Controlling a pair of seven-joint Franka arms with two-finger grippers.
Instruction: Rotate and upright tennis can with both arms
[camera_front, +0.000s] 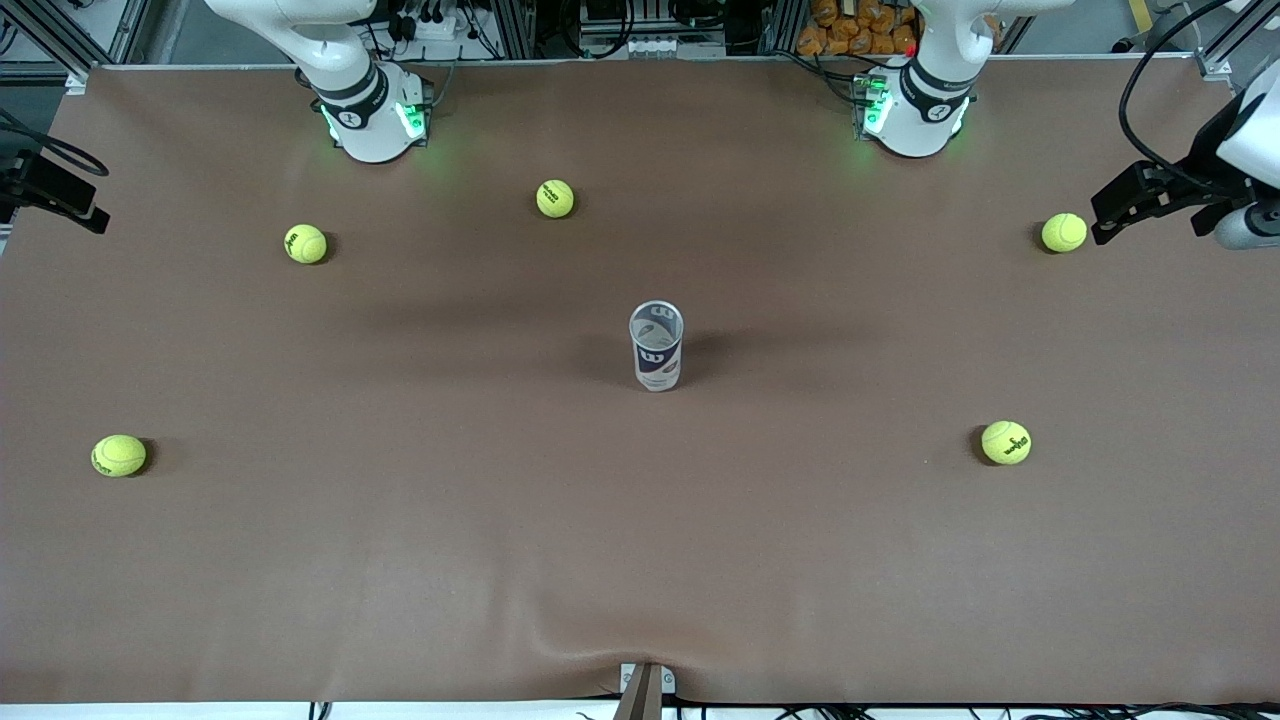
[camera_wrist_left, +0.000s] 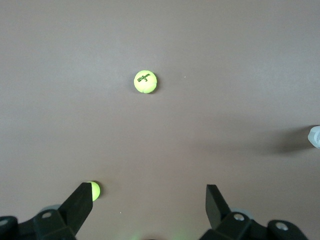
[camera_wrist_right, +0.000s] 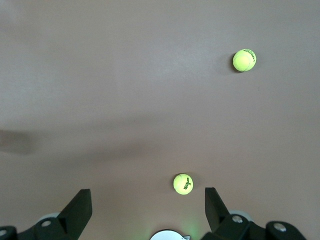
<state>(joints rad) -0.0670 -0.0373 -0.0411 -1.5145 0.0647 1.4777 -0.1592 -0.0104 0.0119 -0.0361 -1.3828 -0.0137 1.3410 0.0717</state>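
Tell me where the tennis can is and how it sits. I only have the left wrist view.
Observer: The tennis can stands upright at the middle of the table, with its rim on top.
Operator: Report the right gripper.
Observer: The right gripper is open and empty, over the right arm's end of the table.
Operator: Count the balls.
Observer: Five tennis balls lie spread around the can, and none touches it. Your left gripper, open, is over the left arm's end of the table.
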